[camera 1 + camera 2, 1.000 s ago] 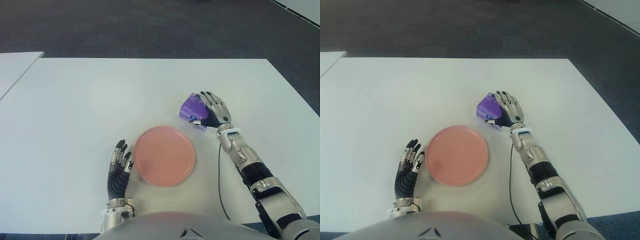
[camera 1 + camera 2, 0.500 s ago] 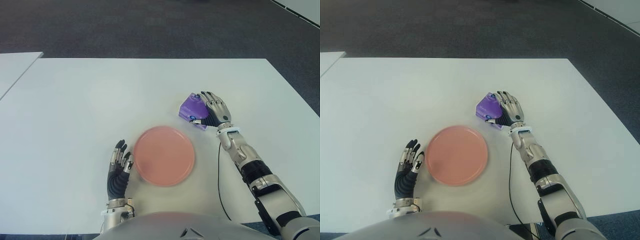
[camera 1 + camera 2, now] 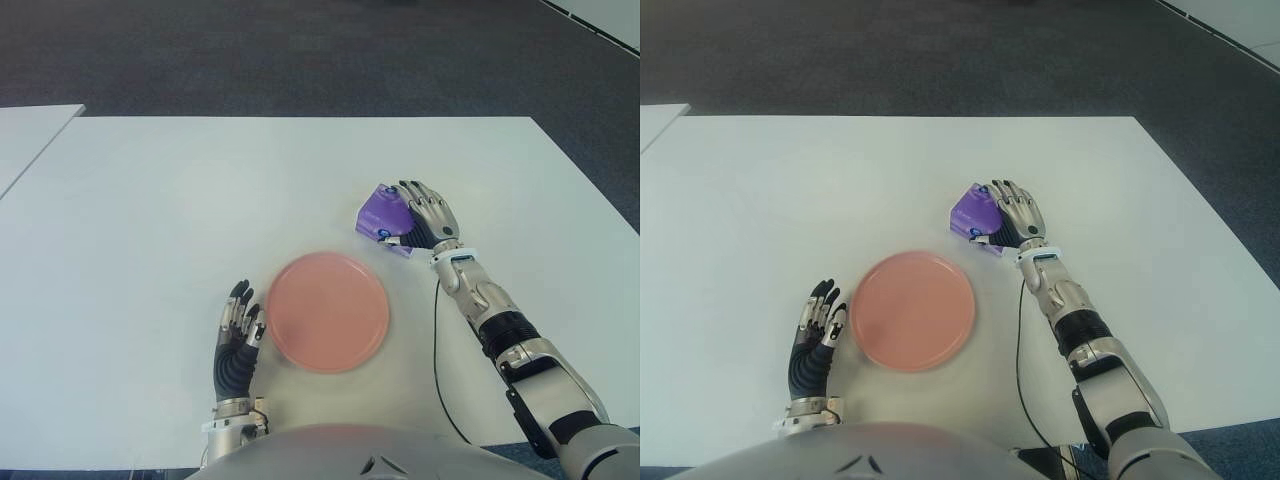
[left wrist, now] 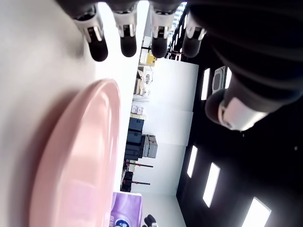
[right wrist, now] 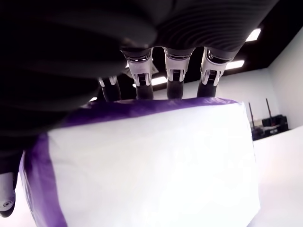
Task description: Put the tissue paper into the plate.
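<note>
The purple tissue paper pack (image 3: 383,220) sits on the white counter (image 3: 150,220), at about 1 o'clock from the pink plate (image 3: 328,312) and just beside it. The right hand (image 3: 428,218) is open against the pack's right side, not yet gripping it. Only the right wrist view shows the pack's white side. The left hand (image 3: 238,340) shows at 9 o'clock of the plate, fingers straight and apart, holding nothing.

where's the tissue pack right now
In the eye views the purple tissue pack sits on the white table, just beyond the pink plate toward the robot's right, with the right hand open at its right side.
</note>
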